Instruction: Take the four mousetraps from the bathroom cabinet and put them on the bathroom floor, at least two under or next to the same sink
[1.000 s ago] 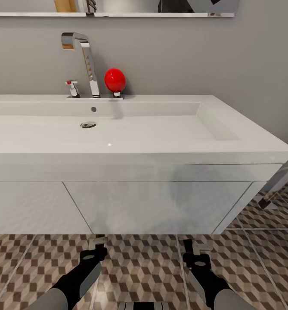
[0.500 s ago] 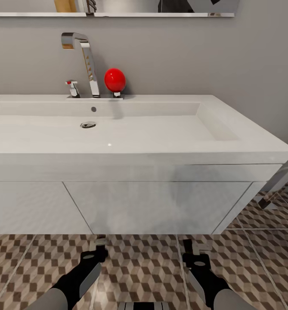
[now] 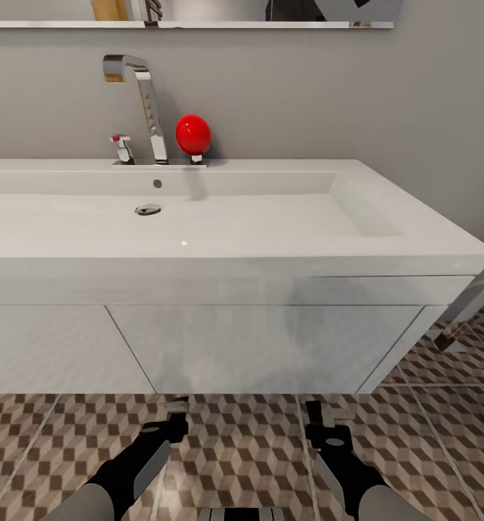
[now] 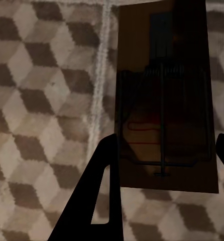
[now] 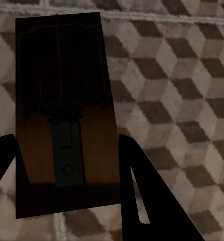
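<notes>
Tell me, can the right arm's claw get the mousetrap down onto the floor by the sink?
Probably yes. The right claw hangs low over bare bathroom floor, just in front of the bathroom sink, with a mousetrap between its fingers. Nothing lies under it.

Both pincers — left (image 3: 175, 414), right (image 3: 321, 420) — hang over the bathroom floor (image 3: 242, 441), before the bathroom sink (image 3: 198, 224).

Bathroom sink (image 3: 270, 239) — both grippers low over bathroom floor (image 3: 249, 449).
</notes>
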{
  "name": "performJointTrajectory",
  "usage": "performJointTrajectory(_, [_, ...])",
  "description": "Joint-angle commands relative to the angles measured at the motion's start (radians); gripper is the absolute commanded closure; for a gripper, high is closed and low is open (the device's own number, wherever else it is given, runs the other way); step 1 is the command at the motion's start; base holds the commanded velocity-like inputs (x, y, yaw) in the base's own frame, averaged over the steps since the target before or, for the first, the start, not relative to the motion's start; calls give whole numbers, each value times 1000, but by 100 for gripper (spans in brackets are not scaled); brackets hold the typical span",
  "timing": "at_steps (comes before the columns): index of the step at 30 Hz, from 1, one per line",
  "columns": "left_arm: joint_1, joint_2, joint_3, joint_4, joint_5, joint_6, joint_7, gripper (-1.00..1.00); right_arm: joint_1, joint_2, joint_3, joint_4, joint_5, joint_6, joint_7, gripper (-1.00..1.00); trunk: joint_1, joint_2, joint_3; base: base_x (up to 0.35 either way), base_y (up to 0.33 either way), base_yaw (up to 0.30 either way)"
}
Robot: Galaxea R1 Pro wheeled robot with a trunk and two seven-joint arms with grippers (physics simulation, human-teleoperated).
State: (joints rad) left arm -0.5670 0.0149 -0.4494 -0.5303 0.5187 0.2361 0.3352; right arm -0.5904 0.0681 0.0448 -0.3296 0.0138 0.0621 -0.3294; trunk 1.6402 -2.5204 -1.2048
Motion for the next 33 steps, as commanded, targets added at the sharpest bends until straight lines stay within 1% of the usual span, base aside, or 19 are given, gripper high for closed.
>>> performJointTrajectory(1, [-1,2,-9,-3,8,4,8,100,0,0,5,-1,-2,5,-7,100,0,0,-1,0,0,0])
performJointTrajectory(17, [-1,-2,-9,-5,7,4,13,100,0,1,6,-2,-2,5,-7,100,0,0,-1,0,0,0])
performJointTrajectory(29, [-1,-2,0,-5,8,2,13,100,0,1,6,-2,-2,5,-7,100,0,0,-1,1,0,0])
performJointTrajectory(33, [-1,-2,-1,-5,8,-2,13,100,0,1,6,-2,-2,5,-7,100,0,0,-1,80,0,0])
